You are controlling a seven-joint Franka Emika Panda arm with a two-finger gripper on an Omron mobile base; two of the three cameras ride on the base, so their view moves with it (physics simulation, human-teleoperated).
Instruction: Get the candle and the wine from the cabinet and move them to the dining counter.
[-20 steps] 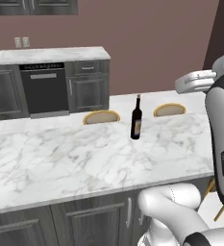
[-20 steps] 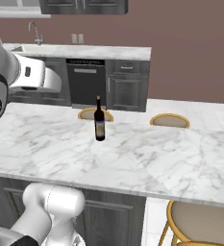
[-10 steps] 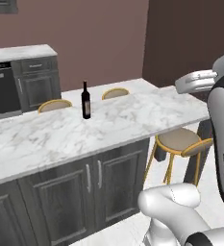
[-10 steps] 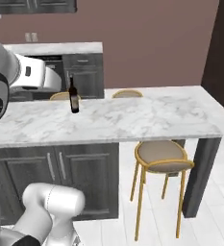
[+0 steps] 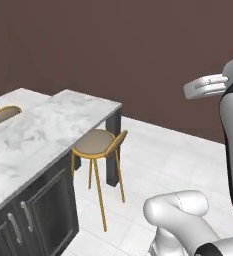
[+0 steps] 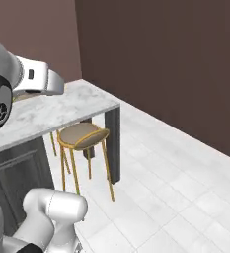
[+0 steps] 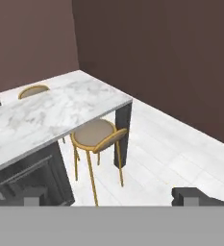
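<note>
The dining counter (image 5: 33, 135) is a white, grey-veined marble slab on dark grey cabinets, and its right end shows at the left in both base views (image 6: 62, 106). In the hand view the dining counter (image 7: 60, 108) runs across the upper left. My gripper (image 7: 111, 198) is open, its two dark fingertips (image 7: 190, 196) far apart at the bottom of the hand view, with nothing between them. It hangs in the air over the floor, short of the counter's end. The wine, the candle and the cabinet are out of view.
A round wooden stool (image 5: 94, 142) with thin yellow legs stands under the counter's end (image 6: 79, 134) (image 7: 94, 132). A second stool (image 7: 34, 90) peeks over the counter's far side. A dark brown wall closes the back, and pale tiled floor (image 6: 175, 188) spreads to the right.
The whole picture has swung right as the base turned. The wine bottle standing on the counter has slid out past the left edge, along with the kitchen behind it. The gripper stays open.
</note>
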